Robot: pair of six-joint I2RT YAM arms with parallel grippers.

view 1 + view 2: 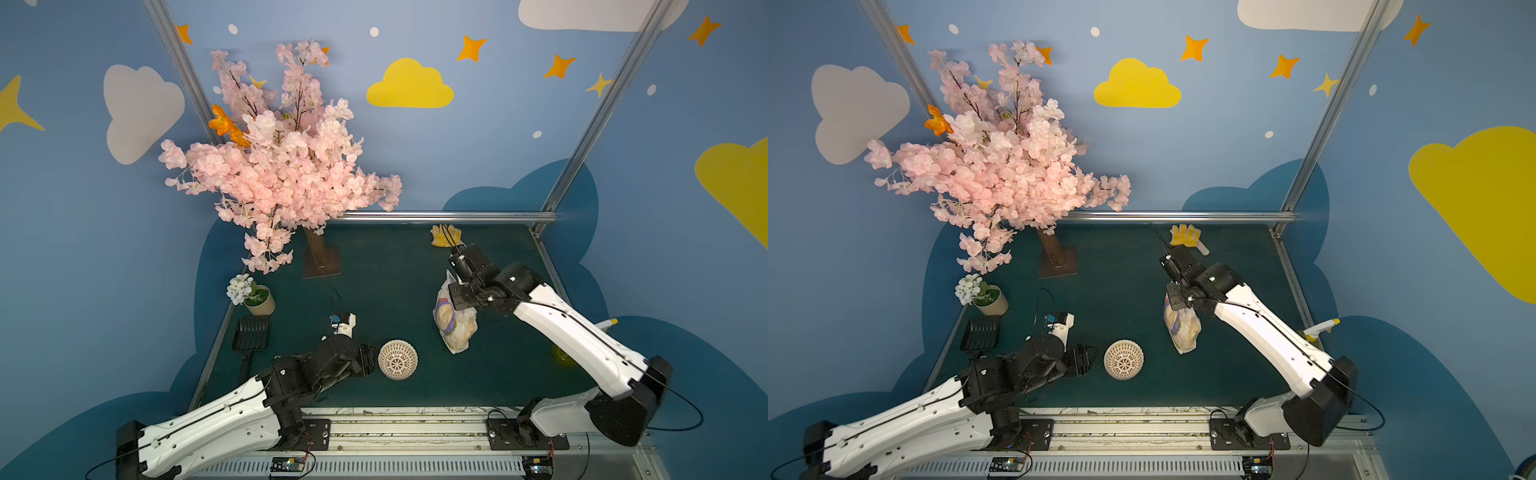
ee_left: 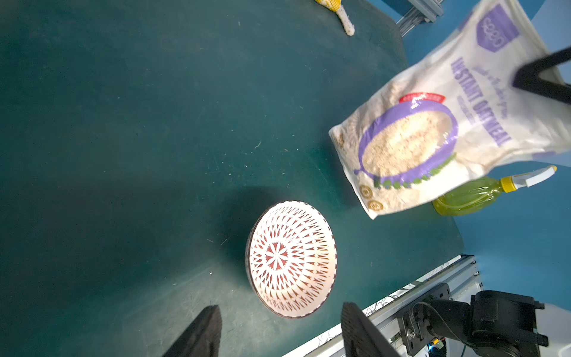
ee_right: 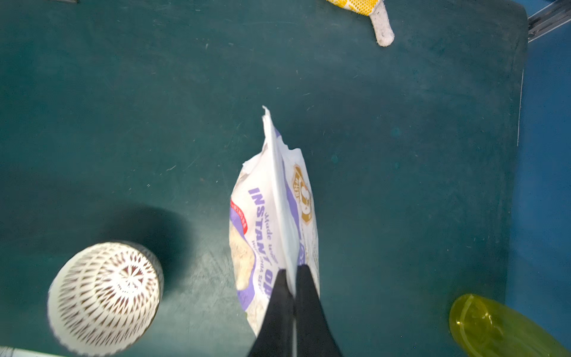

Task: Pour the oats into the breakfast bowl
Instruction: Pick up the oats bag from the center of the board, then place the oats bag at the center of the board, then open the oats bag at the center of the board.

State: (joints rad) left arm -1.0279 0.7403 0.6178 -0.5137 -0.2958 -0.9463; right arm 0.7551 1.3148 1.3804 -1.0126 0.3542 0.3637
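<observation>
We see a booth of blue walls (image 1: pixel 415 166) painted with a yellow cloud (image 1: pixel 409 85), white clouds (image 1: pixel 141 112) and orange stars (image 1: pixel 471 48). Aluminium posts (image 1: pixel 600 112) rise at the far corners, joined by a crossbar (image 1: pixel 449 216). A dark green mat (image 1: pixel 390 266) covers the table; a slotted aluminium rail (image 1: pixel 415 428) borders its near edge.

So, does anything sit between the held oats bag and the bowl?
Nothing visible. The right gripper pinches the oats bag by its top edge; only bare green mat lies between it and the breakfast bowl. The left gripper stands open on the bowl's opposite side.
</observation>
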